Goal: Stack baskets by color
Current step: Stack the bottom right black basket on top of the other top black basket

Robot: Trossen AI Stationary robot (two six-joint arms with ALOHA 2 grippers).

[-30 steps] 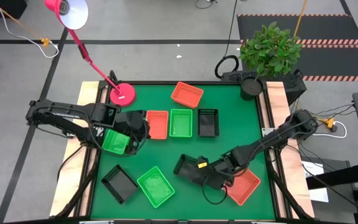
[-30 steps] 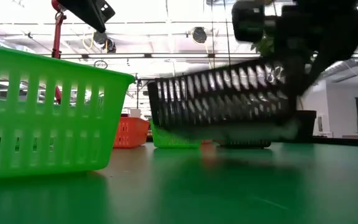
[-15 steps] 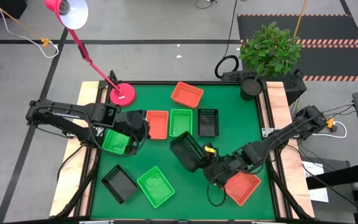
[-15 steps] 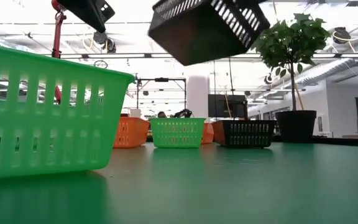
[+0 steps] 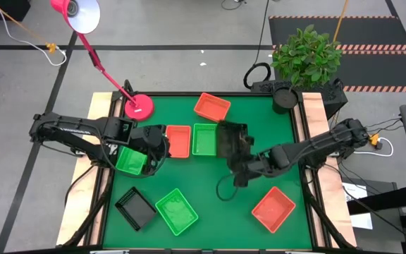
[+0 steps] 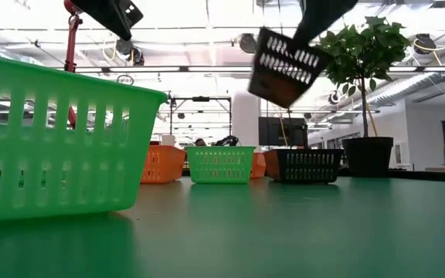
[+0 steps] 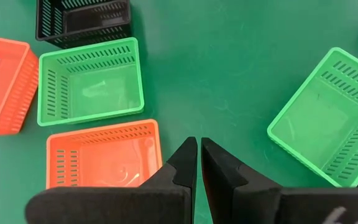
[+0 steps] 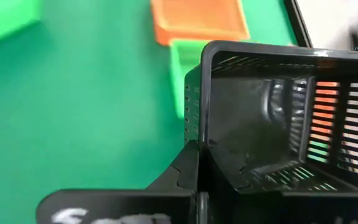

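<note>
A black slotted plastic basket (image 5: pixel 230 139) is held tilted in the air by the right gripper (image 5: pixel 240 164), its fingers clamped on the basket's rim, above the middle of the green desk (image 5: pixel 273 127). In the high view it hides the row's black basket (image 6: pixel 306 165), which stands beside a bright green basket (image 5: pixel 204 139) and an orange-red basket (image 5: pixel 178 141). The left gripper (image 5: pixel 155 149), fingers together, is held over bare desk to the right of another green basket (image 5: pixel 130 159) near the left edge.
</note>
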